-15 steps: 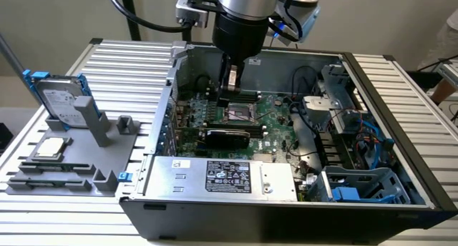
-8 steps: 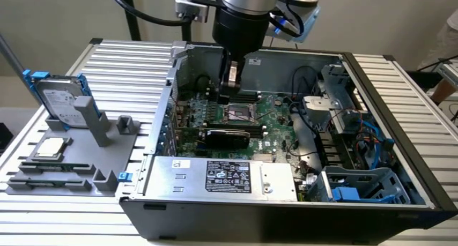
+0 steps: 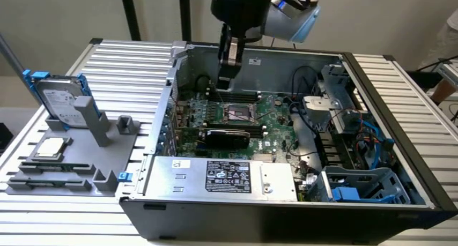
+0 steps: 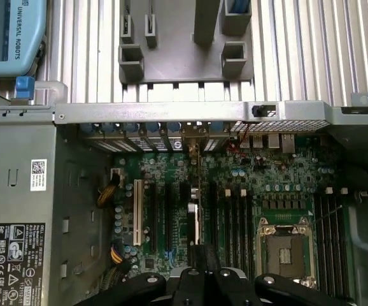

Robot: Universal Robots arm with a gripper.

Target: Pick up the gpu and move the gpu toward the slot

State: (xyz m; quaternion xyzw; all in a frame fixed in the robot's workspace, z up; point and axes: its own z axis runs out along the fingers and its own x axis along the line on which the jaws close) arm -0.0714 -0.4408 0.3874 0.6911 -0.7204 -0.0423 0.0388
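Silver slatted metal forms the table (image 3: 122,58) that carries everything. One black computer case (image 3: 286,219) lies open across the centre and right of the exterior frame. One grey fixture (image 3: 107,149) sits at the left.

The fixture holds one hard drive (image 3: 61,101) with blue rails, standing upright at the upper left. It also holds one square silver CPU chip (image 3: 50,147), lying flat below the drive. Two long narrow strips lie in grooves along the fixture's lower edge.

Inside the case there is one green motherboard (image 3: 279,123) with one bare CPU socket (image 3: 236,113). One silver power supply (image 3: 179,176) with a label fills the lower left of the case.

The one gpu (image 3: 225,134) stands on edge on the motherboard at the frame's centre, just below the socket, black shroud facing the camera. In the wrist view the gpu (image 4: 195,223) appears edge-on, just past the fingertips.

The single gripper (image 3: 223,85) hangs above the board in the upper centre, apart from the card. Its jaws are pressed together with nothing seen between them. In the wrist view the gripper (image 4: 203,255) sits at the bottom centre.

A person's arm shows at the right edge of the exterior frame.
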